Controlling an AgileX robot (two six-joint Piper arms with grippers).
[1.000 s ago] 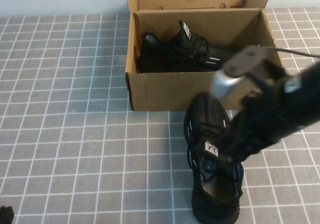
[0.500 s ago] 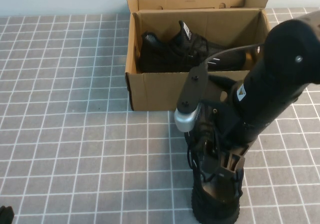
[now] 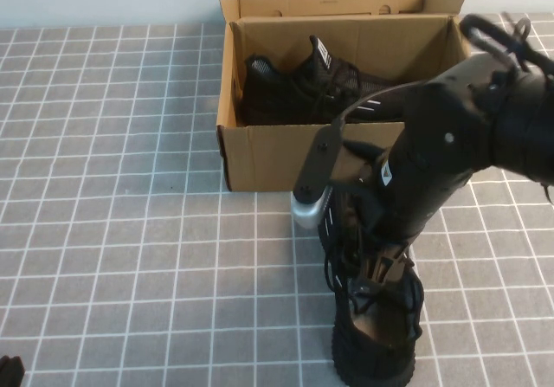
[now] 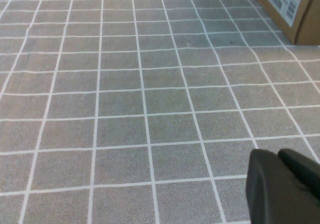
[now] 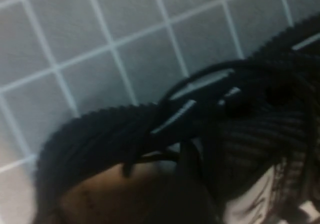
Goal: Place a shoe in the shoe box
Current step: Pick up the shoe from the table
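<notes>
A grey tabletop (image 3: 130,231) ruled into squares by white lines fills the scene, with a pale wall behind. The shoe box (image 3: 277,153) stands open at the far side of it, lid flap folded back, and it holds one black sneaker (image 3: 303,88) standing on its sole. The shoe (image 3: 374,335) to be packed rests on the tabletop just in front of the box, heel toward the robot, toe pointing at the box's front wall.

The right gripper (image 3: 378,270) is down over the shoe's laces and collar, and its jaws stand spread wide about the opening; the right wrist view shows laces and dark knit close up, so no grip is made yet. I judge the step in hand to be the reach for the shoe. The next move calls for closing on the collar or tongue, lifting clear of the front wall, and setting the shoe beside its mate.

The left gripper (image 4: 282,186) sits low over bare tabletop well to the left of the box, jaws shut, holding nothing.

Count: two sneakers, one box, two grippers.
</notes>
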